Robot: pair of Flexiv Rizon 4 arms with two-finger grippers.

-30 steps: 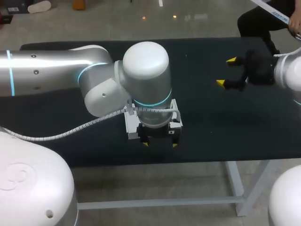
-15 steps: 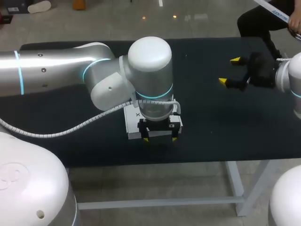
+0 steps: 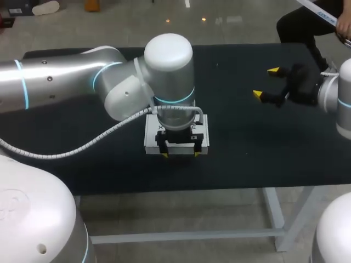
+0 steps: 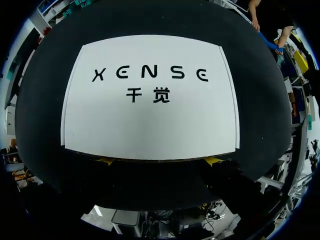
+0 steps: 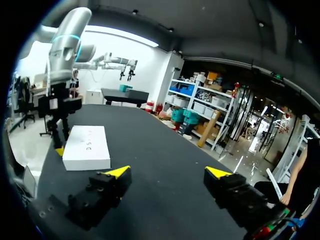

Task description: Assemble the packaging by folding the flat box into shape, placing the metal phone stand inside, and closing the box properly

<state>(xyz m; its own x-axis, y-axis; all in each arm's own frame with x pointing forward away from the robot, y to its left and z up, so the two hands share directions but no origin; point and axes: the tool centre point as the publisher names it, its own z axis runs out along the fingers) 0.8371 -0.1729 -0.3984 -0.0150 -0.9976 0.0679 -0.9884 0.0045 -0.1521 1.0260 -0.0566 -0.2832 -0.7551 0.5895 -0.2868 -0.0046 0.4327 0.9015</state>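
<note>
progress: box (image 3: 151,138) is seen formed & shut, lid flat, no flap standing up; folding & closing are judged done or nearly so.
stand: metal phone stand is not seen in any view; whether it is inside can't be told.
left to do: prob. only pushing the box further back w/ open fingers, as judged.
box place: about the centre of the head frame, laid flat on the counter (image 3: 247,148), near its front edge.
left tool (image 3: 180,154): fingers are spread wide, nothing is gripped; both yellow tips are set at the box's near edge; contact can't be told.
right tool (image 3: 265,82): upper right of the head frame, well apart from the box; fingers are held wide apart, nothing is held.
box material: white card, matte & smooth; shallow rectangular slab w/ crisp edges, dark print on the lid, thin seams along both short sides.
counter surface: black, matte.
tool build: black blocky fingers w/ yellow wedge tips.
</note>
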